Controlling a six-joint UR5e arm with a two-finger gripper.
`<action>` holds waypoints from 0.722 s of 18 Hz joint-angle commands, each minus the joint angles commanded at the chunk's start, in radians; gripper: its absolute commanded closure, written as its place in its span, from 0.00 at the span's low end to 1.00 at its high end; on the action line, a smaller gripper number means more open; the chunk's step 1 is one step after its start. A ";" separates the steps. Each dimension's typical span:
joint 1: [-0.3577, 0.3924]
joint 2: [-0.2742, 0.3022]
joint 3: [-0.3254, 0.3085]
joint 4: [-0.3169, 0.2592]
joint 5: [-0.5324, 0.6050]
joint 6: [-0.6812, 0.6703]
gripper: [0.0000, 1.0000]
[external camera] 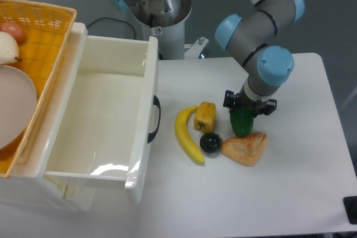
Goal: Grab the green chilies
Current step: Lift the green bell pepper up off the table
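Scanning from the left, we first meet an orange woven basket [53, 37] holding a white plate [14, 110], a pale rounded fruit [8, 47] and a reddish one [14, 30] behind it. Beside it a white plastic bin [148, 82] with a dark handle [154, 119] looks empty; we see only bare walls and floor.

On the white counter [290, 193] lie a banana [187, 136], a yellow pepper [205, 116] just beside it, a small dark round fruit [211, 142], and a wedge of bread [245, 147].

The green chilies [242, 122], really one glossy dark-green bell pepper, sits directly under the gripper [249, 108], its lower end touching or nearly touching the bread. The jaws appear to straddle its upper part, but the wrist hides them; we cannot tell whether they are pinching it or just spread around it.

We judge the pepper light, hollow and fairly stiff, with a waxy skin that could slip. Squeezing across the broad lobed body, not the tapering tip, with moderate force should hold it without cracking the wall.
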 joint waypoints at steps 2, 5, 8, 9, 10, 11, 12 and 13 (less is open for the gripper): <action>-0.002 0.018 0.029 -0.034 0.000 0.008 0.73; 0.000 0.025 0.106 -0.106 -0.006 0.012 0.73; -0.002 0.026 0.147 -0.123 -0.018 0.014 0.73; -0.003 0.026 0.156 -0.123 -0.023 0.015 0.73; -0.011 0.026 0.167 -0.124 -0.028 0.017 0.73; -0.021 0.026 0.169 -0.123 -0.028 0.028 0.73; -0.028 0.028 0.169 -0.123 -0.026 0.056 0.73; -0.031 0.032 0.169 -0.123 -0.026 0.095 0.73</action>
